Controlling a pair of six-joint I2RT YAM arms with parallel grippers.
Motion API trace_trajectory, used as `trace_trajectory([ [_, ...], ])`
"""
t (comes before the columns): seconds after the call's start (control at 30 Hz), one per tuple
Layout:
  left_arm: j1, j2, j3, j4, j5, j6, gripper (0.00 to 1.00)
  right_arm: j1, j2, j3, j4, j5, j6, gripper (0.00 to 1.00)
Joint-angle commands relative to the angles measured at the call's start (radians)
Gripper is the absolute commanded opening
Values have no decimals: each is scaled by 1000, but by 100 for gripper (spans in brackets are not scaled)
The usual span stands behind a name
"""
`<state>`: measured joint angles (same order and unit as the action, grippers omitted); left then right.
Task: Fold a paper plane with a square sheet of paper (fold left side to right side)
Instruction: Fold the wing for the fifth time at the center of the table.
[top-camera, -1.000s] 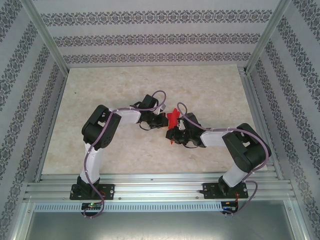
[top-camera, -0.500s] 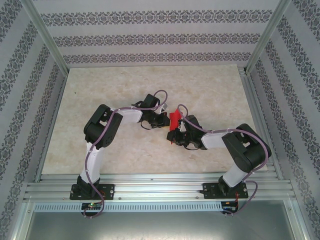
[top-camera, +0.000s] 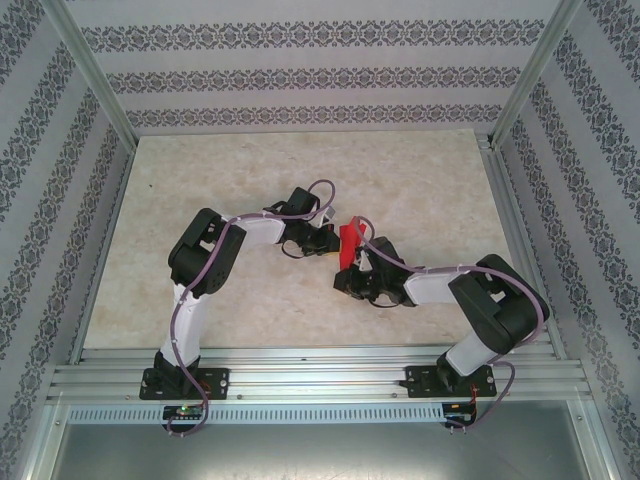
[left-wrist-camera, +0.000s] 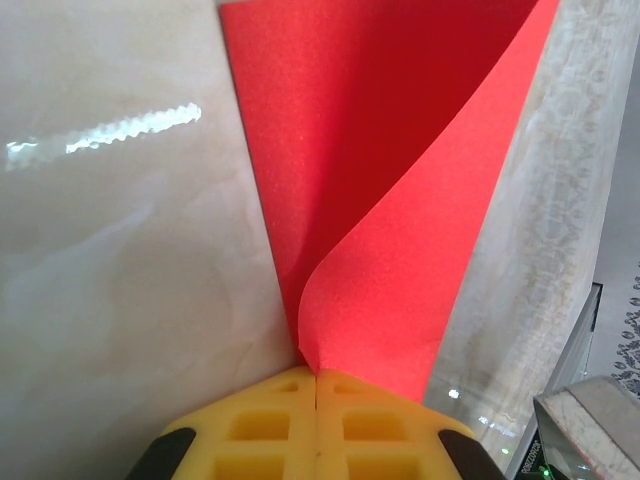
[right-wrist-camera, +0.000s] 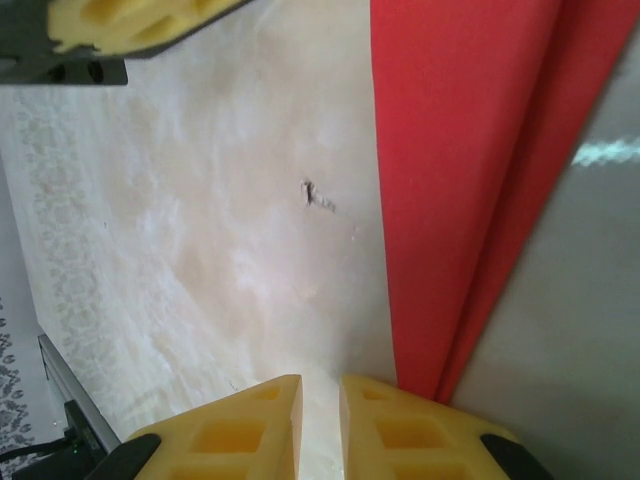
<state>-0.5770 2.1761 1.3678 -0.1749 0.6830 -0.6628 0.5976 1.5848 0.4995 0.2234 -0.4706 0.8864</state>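
Left pincer (left-wrist-camera: 318, 380), at nine o'clock, clenches the square sheet of paper (left-wrist-camera: 400, 200), curling it rightward; right pincer (right-wrist-camera: 320, 400), parted and empty at six o'clock, perhaps readies a crease.

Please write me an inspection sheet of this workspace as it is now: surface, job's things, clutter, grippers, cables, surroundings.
Surface: pale marbled table, one small dark mark.
Job's things: red square sheet of paper, bent over in a loose curve, not pressed flat.
Clutter: nothing seen.
Grippers: left gripper shut on the sheet; right gripper slightly open, nothing between its fingers, the sheet beside one finger.
Cables: purple cables run along both arms.
Surroundings: patterned walls, aluminium frame.
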Motion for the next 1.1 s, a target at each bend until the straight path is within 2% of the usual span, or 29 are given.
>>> trace_trajectory([
  [0.0, -6, 65, 16, 5, -66, 30, 0, 20, -1, -43, -157, -31, -27, 18],
  [0.13, -7, 61, 13, 7, -61, 32, 0, -24, -105, -19, -187, -37, -55, 19],
  [0.33, -16, 65, 19, 10, -57, 32, 0, -173, -173, 79, -211, -80, -119, 20],
  [0.47, -18, 66, 15, 11, -59, 32, 0, -217, -126, 150, -176, -32, -129, 20],
  [0.67, -19, 71, 20, 8, -57, 31, 0, -222, 1, 257, -138, 28, -118, 19],
  [0.93, -23, 77, 25, 8, -50, 33, 0, -221, 130, 307, -132, 47, -107, 19],
  [1.07, -29, 83, 33, 6, -46, 37, 0, -220, 164, 329, -183, 68, -130, 19],
])
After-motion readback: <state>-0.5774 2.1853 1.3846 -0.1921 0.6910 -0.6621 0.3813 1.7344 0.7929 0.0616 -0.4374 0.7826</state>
